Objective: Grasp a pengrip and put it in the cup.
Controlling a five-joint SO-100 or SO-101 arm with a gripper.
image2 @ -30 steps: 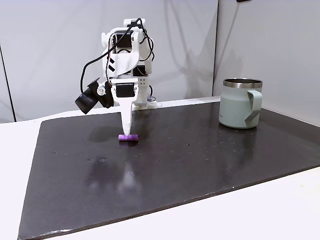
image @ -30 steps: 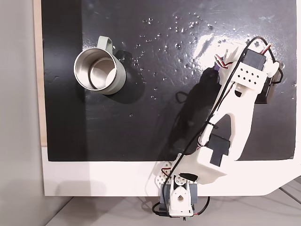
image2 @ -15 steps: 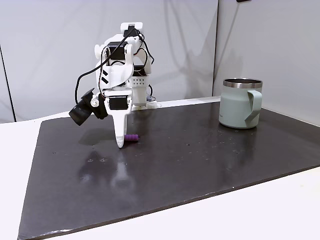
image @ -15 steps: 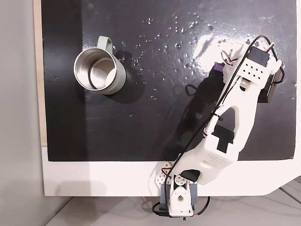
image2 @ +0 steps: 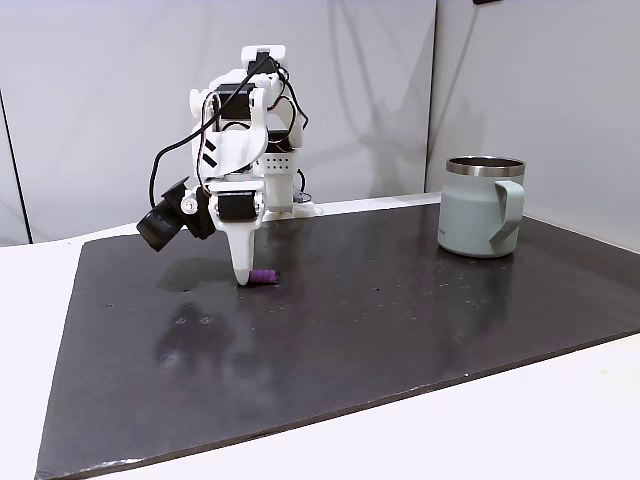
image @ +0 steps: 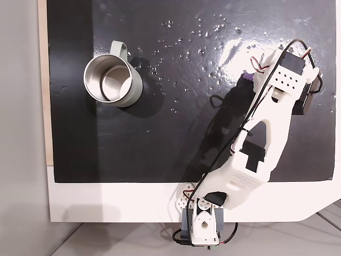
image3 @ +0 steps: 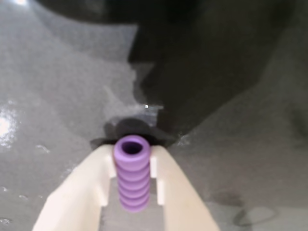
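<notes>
White plastic arm (image: 266, 133) with black servos, looped black cables, perhaps a black camera.

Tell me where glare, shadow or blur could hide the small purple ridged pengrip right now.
Wrist view: the small purple ridged pengrip is sharp between the cream fingers; the mat beyond is blurred and shadowed. In a fixed view from above, glare speckles the black mat beside it, and the white arm covers most of it.

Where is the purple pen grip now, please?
In the wrist view the purple pen grip lies between the two white fingers of the gripper, on the black mat, far from the cup.
</notes>
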